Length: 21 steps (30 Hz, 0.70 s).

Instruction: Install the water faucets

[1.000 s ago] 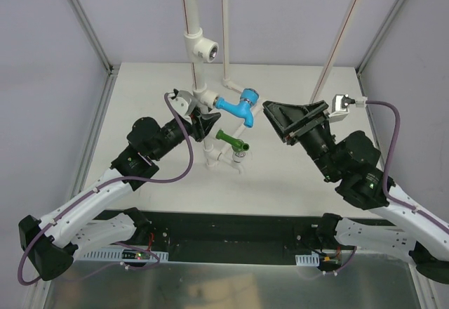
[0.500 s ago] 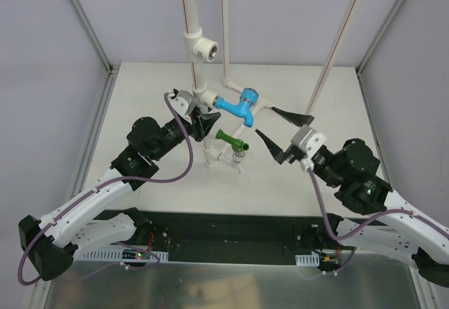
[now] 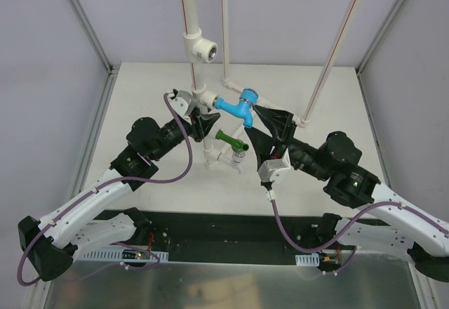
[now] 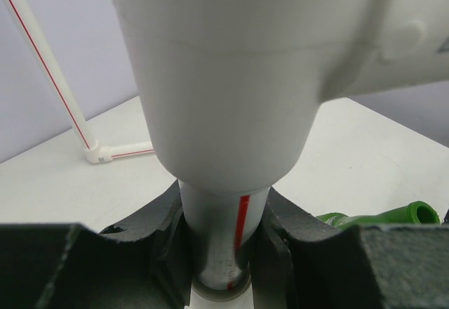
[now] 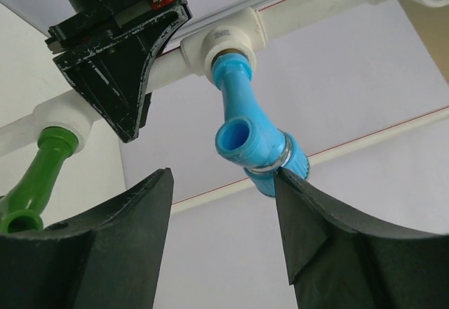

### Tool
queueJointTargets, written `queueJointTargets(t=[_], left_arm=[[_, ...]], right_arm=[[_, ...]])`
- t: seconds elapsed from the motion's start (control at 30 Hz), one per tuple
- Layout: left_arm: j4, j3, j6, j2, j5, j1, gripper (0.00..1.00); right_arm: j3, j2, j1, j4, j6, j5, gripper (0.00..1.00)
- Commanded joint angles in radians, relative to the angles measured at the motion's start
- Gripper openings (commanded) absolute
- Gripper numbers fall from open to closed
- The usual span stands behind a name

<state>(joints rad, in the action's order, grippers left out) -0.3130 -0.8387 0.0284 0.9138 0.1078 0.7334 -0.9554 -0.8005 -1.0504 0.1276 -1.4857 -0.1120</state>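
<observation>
The light blue faucet [image 3: 237,107] is seated in a white tee [image 3: 208,99] of the pipe stand, spout pointing right and down. The dark green faucet [image 3: 231,140] sits in a lower tee. My left gripper [image 3: 205,124] is shut on the upright white pipe [image 4: 224,232] under the tee, one finger [image 4: 158,253] on each side. My right gripper [image 3: 254,121] is open just right of the blue faucet. In the right wrist view the blue faucet [image 5: 252,140] hangs above my open gripper [image 5: 223,175], its cap touching the right finger [image 5: 316,232]. The green faucet [image 5: 31,182] shows at left.
The white pipe stand rises to an upper tee with a round socket [image 3: 202,48]. Thin red-striped pipes [image 3: 337,42] lean at the back right, with a white elbow [image 3: 231,84] on the table. Enclosure walls stand on both sides. The left gripper's body [image 5: 119,63] is close to the blue faucet.
My right gripper has rolled over at the wrist and moved left, its open fingers now beside the blue faucet. The left arm and both faucets have not moved.
</observation>
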Motion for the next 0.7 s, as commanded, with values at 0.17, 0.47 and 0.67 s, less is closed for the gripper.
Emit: queueJointTargets(t=[0.17,0.47,0.67], left_arm=[[0.032,-0.002,0.094,-0.009,0.027,0.008,0.0],[0.026,0.003,0.096,-0.007,0.029,0.008,0.0],[0.031,0.009,0.094,-0.023,0.021,0.008,0.0]], right_arm=[[-0.094,-0.019,0.003,0.038,-0.114,-0.054,0.64],[-0.17,-0.112,0.016,-0.014,-0.159,-0.054,0.61],[-0.215,-0.158,0.069,-0.039,-0.154,-0.087,0.58]])
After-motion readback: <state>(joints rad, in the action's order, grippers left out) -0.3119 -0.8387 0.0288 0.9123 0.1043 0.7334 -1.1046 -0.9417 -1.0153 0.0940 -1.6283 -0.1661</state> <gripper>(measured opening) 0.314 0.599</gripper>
